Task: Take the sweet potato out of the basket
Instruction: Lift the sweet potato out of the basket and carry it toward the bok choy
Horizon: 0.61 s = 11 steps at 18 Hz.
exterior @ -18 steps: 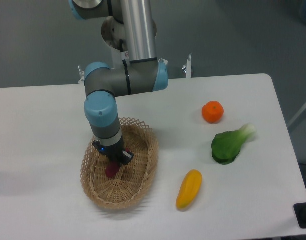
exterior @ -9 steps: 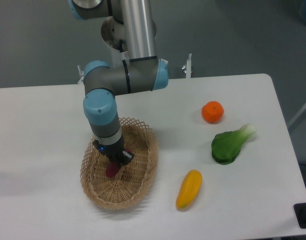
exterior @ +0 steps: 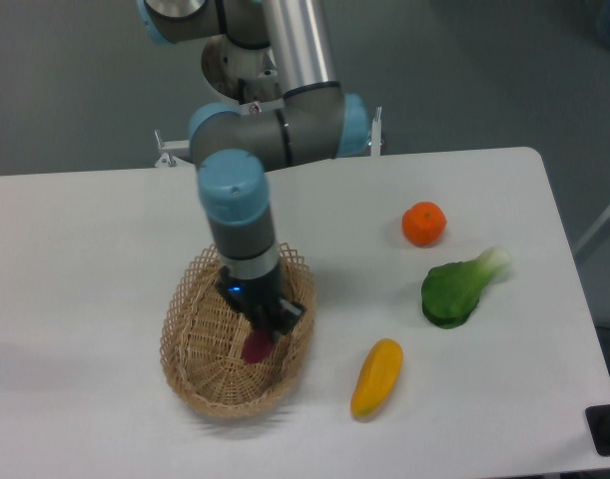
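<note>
Lifting sweet potato out of basket – grasp phase done, extraction in hand.

My hand (exterior: 262, 334) is closed on the top end of the sweet potato (exterior: 255, 346), which hangs over the right inner side of the basket (exterior: 190, 351). Judgement: I should rise straight up, slowly, clearing the looped rim before any sideways travel; the grip is near one tapered end, so a swing could loosen it. Yellow vegetable (exterior: 376, 376) lies to the right on the surface (exterior: 85, 239).

Covering the upper part of the sweet potato (exterior: 255, 346) with the tool (exterior: 263, 327), leaving the grip unclear. Blocking part of the basket (exterior: 185, 329) behind the arm. Running off the frame: the bench (exterior: 75, 259) at left and bottom.
</note>
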Motion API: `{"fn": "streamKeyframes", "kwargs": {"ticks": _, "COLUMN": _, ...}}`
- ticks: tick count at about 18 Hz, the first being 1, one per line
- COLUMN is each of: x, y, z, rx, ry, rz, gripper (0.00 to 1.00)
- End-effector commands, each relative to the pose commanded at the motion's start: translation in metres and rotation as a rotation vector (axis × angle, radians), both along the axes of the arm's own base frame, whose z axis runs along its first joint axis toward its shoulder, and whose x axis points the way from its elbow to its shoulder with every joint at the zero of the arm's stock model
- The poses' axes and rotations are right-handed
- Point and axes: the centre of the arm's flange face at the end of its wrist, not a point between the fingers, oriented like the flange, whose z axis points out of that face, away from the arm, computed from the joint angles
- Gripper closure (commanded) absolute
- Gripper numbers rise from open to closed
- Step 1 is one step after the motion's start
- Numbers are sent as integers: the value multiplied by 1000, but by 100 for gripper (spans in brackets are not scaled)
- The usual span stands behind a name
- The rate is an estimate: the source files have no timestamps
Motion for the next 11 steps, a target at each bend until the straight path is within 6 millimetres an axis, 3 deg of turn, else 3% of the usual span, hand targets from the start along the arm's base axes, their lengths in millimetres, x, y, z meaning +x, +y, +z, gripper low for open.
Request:
{"fn": "streamKeyframes", "kwargs": {"ticks": 8, "x": -128, "y": -79, "z": 67, "rx": -12, "ry": -38, "rz": -23, "gripper": 78}}
{"fn": "streamKeyframes", "kwargs": {"ticks": 11, "x": -163, "y": -114, "z": 76, "rx": -2, "ry": -31, "rz": -68, "gripper": 78}}
